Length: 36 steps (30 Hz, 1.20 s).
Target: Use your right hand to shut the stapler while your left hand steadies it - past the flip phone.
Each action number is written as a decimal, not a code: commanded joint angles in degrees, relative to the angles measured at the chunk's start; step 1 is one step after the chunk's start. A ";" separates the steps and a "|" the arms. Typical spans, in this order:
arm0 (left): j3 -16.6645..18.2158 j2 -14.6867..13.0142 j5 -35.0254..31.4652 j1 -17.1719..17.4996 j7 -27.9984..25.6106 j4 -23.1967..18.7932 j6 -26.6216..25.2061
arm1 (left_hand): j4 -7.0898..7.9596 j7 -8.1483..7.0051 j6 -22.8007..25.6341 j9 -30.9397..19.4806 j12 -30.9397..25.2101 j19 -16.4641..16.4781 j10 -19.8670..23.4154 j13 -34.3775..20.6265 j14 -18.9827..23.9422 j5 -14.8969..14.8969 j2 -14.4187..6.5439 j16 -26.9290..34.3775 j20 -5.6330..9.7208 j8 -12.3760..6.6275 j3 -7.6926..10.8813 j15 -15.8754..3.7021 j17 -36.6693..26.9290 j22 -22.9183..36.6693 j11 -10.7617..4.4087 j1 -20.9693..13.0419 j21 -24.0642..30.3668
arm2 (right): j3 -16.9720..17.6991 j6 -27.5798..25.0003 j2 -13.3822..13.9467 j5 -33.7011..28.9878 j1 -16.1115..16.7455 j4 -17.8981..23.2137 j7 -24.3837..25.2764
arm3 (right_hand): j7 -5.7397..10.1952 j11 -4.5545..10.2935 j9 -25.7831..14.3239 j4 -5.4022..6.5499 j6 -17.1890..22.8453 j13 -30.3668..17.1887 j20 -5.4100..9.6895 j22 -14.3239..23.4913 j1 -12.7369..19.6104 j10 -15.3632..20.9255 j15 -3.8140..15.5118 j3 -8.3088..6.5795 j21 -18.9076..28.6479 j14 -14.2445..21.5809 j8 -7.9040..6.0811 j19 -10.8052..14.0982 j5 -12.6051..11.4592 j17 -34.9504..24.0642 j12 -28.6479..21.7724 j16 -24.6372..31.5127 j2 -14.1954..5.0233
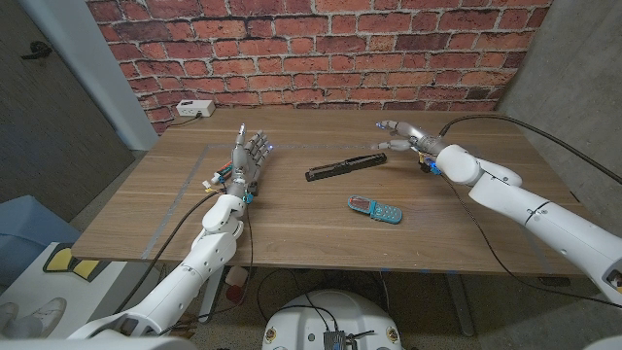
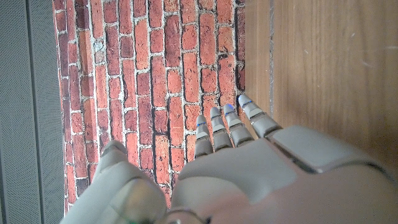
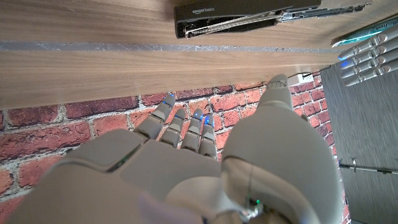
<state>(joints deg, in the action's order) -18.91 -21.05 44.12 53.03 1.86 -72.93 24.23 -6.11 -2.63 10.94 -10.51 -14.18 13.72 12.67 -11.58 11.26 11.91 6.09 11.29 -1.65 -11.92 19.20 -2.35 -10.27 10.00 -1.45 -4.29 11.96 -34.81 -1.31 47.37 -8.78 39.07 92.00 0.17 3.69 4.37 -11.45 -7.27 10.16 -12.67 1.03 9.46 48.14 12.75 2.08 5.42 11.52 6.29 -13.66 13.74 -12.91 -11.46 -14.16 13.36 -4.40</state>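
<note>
A black stapler (image 1: 346, 166) lies opened out flat in a long line at the middle of the table, past a teal flip phone (image 1: 375, 208). The stapler (image 3: 249, 15) also shows in the right wrist view, with its metal staple channel exposed. My left hand (image 1: 246, 157) stands upright to the left of the stapler, well apart from it, fingers straight and holding nothing. My right hand (image 1: 401, 135) hovers just beyond the stapler's right end, fingers spread toward it, not touching. My left hand's fingers (image 3: 364, 57) appear in the right wrist view too.
A white power box (image 1: 194, 109) with a cable sits at the table's far left corner against the brick wall (image 1: 321, 49). Black cables trail off my right arm over the table's right side. Bare wood (image 1: 292, 233) lies in front of the phone.
</note>
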 commanded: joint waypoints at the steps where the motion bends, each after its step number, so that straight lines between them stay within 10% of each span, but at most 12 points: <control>1: 0.04 0.45 0.48 -0.14 0.61 0.52 0.31 | 0.04 0.00 0.44 -0.21 -0.07 0.50 0.54 -0.25 0.54 0.59 -0.01 0.14 0.21 0.28 -0.11 -0.78 -0.18 0.14 0.37 0.48 -0.24 | -2.19 -2.30 0.28 -6.24 -1.43 1.54 -1.33 | -0.07 0.07 -0.20 -0.24 2.02 -0.30 0.21 0.33 1.16 1.63 7.04 -0.55 -0.19 1.23 -0.86 0.59 0.48 -0.05 -0.54 0.33 -0.10; 36: -0.39 -0.20 -0.09 -0.09 0.39 -0.65 -0.66 | 0.44 0.19 0.65 -0.21 0.13 0.68 0.94 -0.27 0.84 1.09 -0.41 -0.04 0.24 0.42 -0.57 -0.65 -0.16 0.13 0.22 0.79 -0.42 | -7.53 -9.05 -0.70 -20.33 -4.30 4.27 -7.19 | 3.15 2.60 -0.92 -0.74 3.23 -1.04 2.44 0.36 3.94 3.02 9.85 -2.83 -0.43 1.53 -0.74 1.13 1.62 -0.28 -0.16 0.02 -1.70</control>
<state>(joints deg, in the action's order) -18.91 -21.02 44.53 53.34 2.43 -73.36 24.16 -5.64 -2.32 11.26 -10.51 -14.18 14.03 12.97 -11.58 11.48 12.81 5.41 11.29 -1.34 -11.66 18.73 -2.13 -10.26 9.99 -1.14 -3.62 11.58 -40.98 -8.35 47.21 -25.25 35.55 96.19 -5.18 6.37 6.57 -12.14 -7.86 13.40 -13.47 2.27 9.75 51.45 15.67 2.14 3.01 11.23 7.38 -14.33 14.54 -11.63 -11.61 -14.42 13.36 -5.89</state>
